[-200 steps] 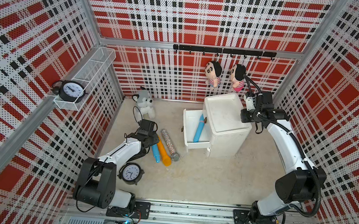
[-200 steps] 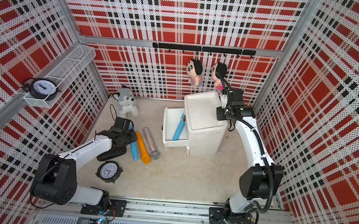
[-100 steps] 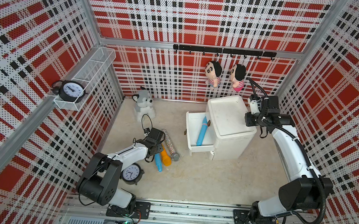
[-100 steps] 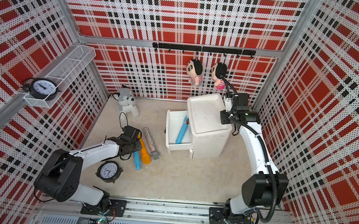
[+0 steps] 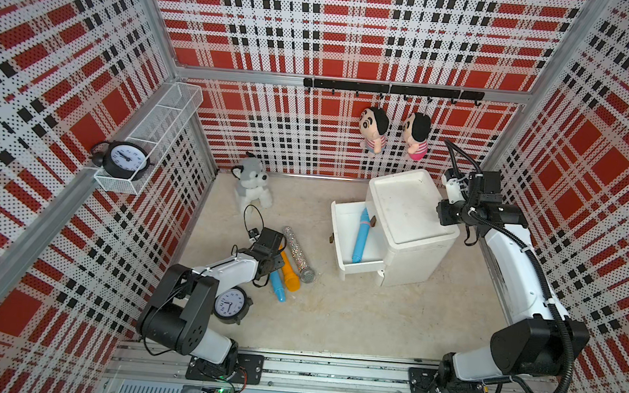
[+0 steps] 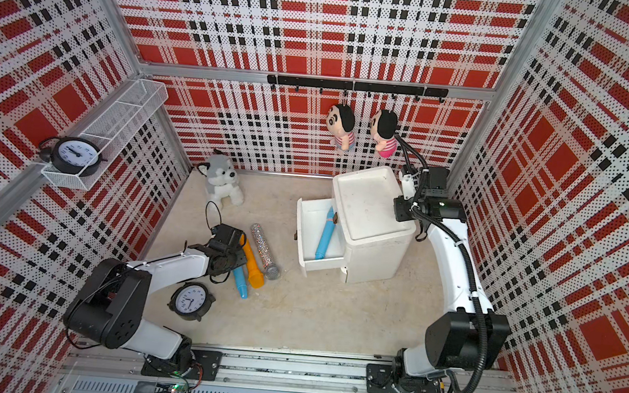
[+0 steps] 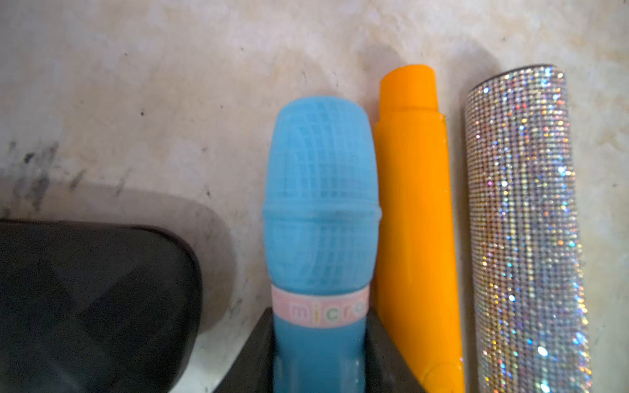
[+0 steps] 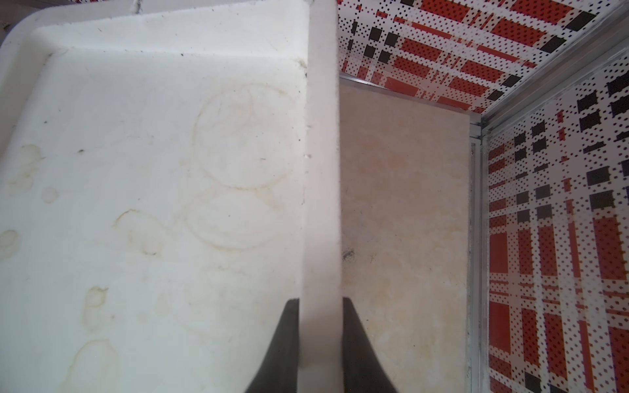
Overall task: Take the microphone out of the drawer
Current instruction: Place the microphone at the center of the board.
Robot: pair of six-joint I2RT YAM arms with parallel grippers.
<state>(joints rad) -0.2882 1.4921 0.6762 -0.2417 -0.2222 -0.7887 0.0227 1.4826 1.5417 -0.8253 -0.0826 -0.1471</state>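
Red, white and black plaid panels close in a beige worktop [image 5: 333, 323] on three sides. In both top views a white cabinet [image 5: 408, 213] stands far right, leaving only a narrow strip of worktop to the right wall. Its drawer [image 5: 344, 223] is pulled out to the left, and the drawer microphone [image 5: 360, 238], a blue one, lies inside along the right side, partly under the cabinet top. The near middle of the worktop is open. At the left, the worktop blue microphone [image 5: 277, 289], an orange microphone [image 5: 289, 275] and a glitter microphone [image 5: 298, 252] lie side by side, with a clock [image 5: 228, 306] near them and a husky plush [image 5: 252, 184] at the far wall. The left gripper [image 5: 269, 263] lies low over the blue one. The right gripper [image 5: 442, 215] sits at the cabinet's right rim.

Compared with a second ago, the cabinet stands slightly further right, and the left gripper and its microphone are nearer.

In the left wrist view the jaws are partly closed on the handle of the worktop blue microphone [image 7: 320, 204], with a finger [image 7: 252, 357] on each side just below the pink band. The orange microphone [image 7: 415, 221] touches it and the glitter microphone [image 7: 524, 221] lies just beside that. A black rounded shape [image 7: 95, 306] sits on the other side, too blurred to name.

In the right wrist view the jaws pinch the raised rim of the stained cabinet [image 8: 153, 170], nearly closed, with bare worktop [image 8: 401, 204] running to the wall.
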